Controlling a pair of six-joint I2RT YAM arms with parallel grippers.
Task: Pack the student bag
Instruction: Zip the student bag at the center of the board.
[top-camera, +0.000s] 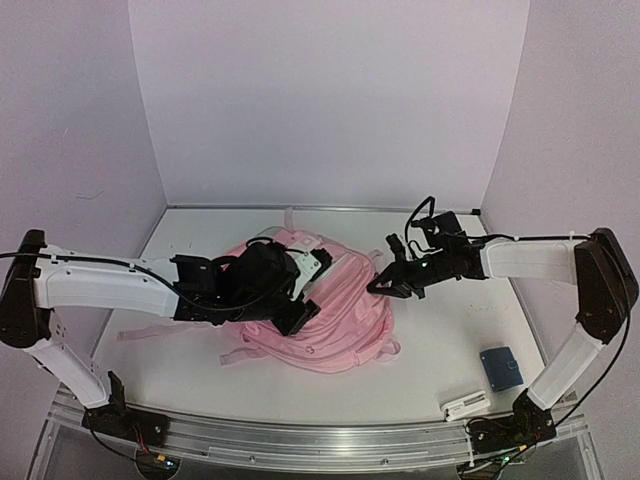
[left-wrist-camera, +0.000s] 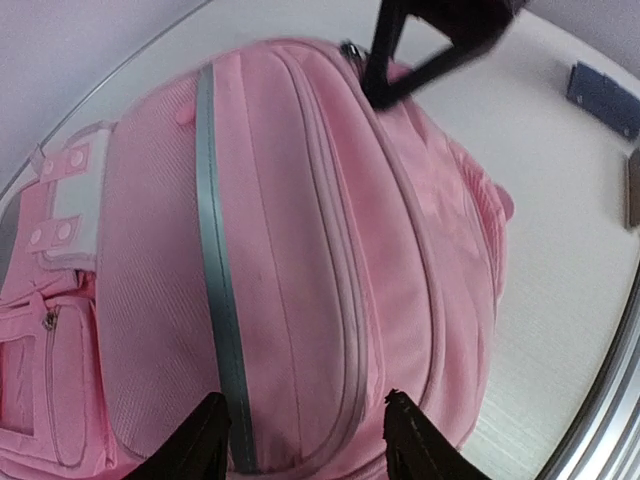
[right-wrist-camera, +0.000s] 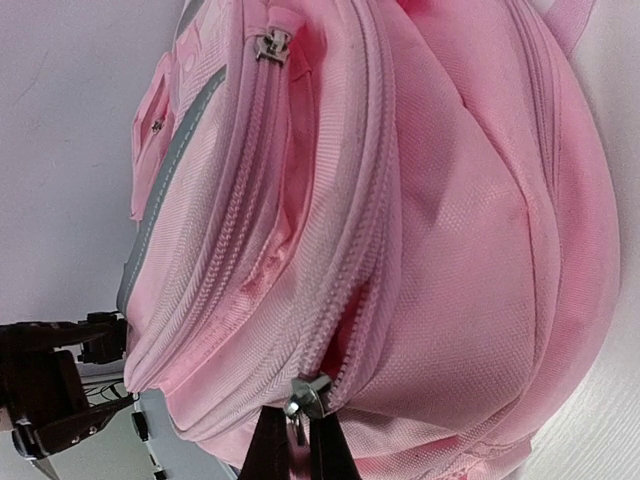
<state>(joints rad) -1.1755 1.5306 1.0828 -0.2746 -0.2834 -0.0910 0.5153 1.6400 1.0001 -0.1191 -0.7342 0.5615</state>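
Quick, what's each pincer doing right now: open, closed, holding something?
Left pincer: open, fingers apart over the student bag, holding nothing.
Right pincer: closed on the bag's zipper pull.

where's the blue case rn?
Top view: the blue case lies on the table near the right arm's base, beside a small white box, clear of the student bag.

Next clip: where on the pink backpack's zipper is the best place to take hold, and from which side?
The metal zipper pull at the end of the backpack's curved zip. Come from beyond that end, in line with the track, fingers flat on either side of it, as the right end effector has it. It is the one rigid part, and the fabric around it is soft.
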